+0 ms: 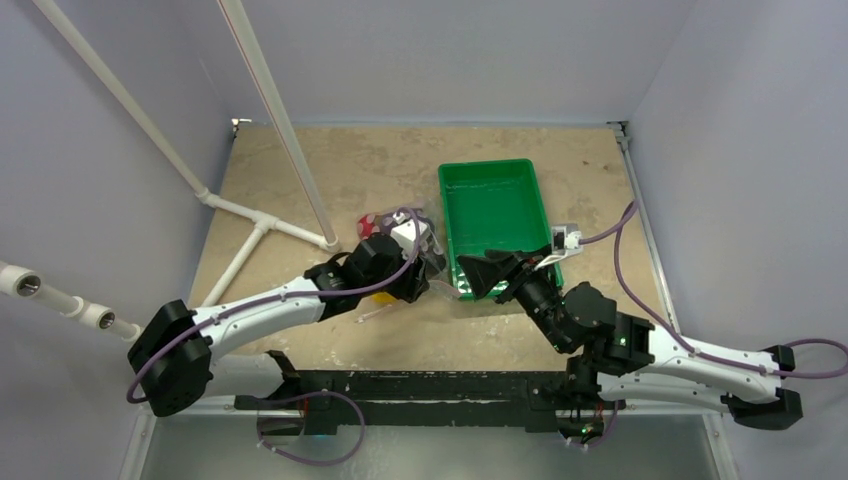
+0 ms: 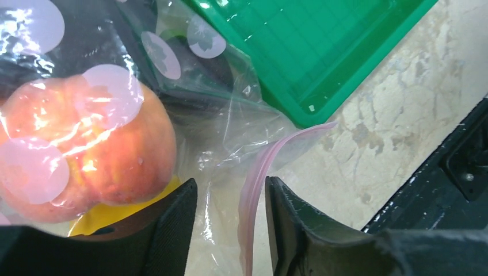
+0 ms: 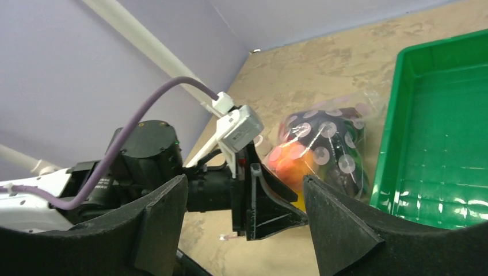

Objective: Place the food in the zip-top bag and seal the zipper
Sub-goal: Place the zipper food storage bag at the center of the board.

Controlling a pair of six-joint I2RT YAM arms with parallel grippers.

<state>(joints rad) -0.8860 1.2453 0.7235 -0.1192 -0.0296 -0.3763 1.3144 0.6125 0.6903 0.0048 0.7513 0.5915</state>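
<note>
Some food (image 2: 86,149), seemingly, fills bag (image 2: 230,132).

Lavender walls (image 1: 100,150) enclose a mottled beige tabletop (image 1: 380,160).

Even, diffuse light falls from overhead; shadows are soft and short. Glare streaks the zip-top bag (image 2: 230,115) and speckles the green tray (image 2: 311,52) toward 1 o'clock. In both wrist views the near fingers (image 3: 161,230) at 6 o'clock look slightly soft.

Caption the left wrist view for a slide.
Left gripper, jaws apart, straddling the pink zipper of the clear bag, orange toy fruit inside, green tray beside it.
</note>
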